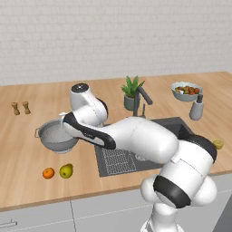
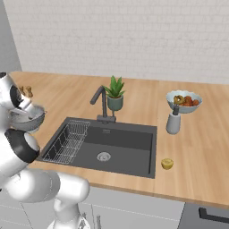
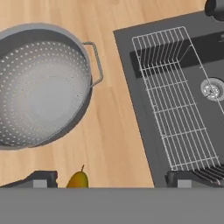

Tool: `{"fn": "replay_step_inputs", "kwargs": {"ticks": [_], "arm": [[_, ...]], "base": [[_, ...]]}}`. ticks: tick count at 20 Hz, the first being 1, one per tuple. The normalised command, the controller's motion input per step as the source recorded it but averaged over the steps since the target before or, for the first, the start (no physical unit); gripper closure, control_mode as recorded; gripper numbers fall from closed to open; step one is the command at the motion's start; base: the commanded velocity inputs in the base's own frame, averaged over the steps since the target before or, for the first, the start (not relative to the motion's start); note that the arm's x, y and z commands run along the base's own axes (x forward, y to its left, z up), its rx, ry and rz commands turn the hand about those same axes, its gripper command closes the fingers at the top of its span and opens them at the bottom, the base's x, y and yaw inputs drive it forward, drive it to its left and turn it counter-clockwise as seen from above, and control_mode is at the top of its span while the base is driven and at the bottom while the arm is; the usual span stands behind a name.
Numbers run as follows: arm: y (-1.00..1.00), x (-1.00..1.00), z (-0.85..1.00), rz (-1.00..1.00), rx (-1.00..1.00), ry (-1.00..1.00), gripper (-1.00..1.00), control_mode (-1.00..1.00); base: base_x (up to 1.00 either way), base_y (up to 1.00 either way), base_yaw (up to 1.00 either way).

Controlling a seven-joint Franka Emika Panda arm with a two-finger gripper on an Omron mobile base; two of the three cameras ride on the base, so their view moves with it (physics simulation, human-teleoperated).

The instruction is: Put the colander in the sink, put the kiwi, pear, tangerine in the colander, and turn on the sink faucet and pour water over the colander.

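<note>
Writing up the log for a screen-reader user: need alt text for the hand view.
Looking down from the hand, the silver colander sits empty on the wooden counter left of the dark sink, one loop handle toward the basin. A wire rack and round drain lie in the sink; the pear peeks in between the open finger tips.

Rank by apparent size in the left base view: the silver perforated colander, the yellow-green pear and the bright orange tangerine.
1. The silver perforated metal colander, by far the largest.
2. The yellow-green pear.
3. The round orange tangerine, only slightly smaller than the pear beside it.
</note>
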Motion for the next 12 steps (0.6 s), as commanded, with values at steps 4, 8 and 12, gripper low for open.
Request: {"fn": "replay_step_inputs", "kwargs": {"ticks": [4, 8, 12], "arm": [[0.41, 0.33, -0.40, -0.14, 0.00, 0.00, -1.00, -1.00], [0.32, 0.38, -0.36, -0.12, 0.00, 0.00, -1.00, -1.00], [0.24, 0.44, -0.35, -0.12, 0.00, 0.00, -1.00, -1.00]], "base": [[0.00, 0.00, 0.00], [0.00, 0.00, 0.00], [0.00, 0.00, 0.00]]}}
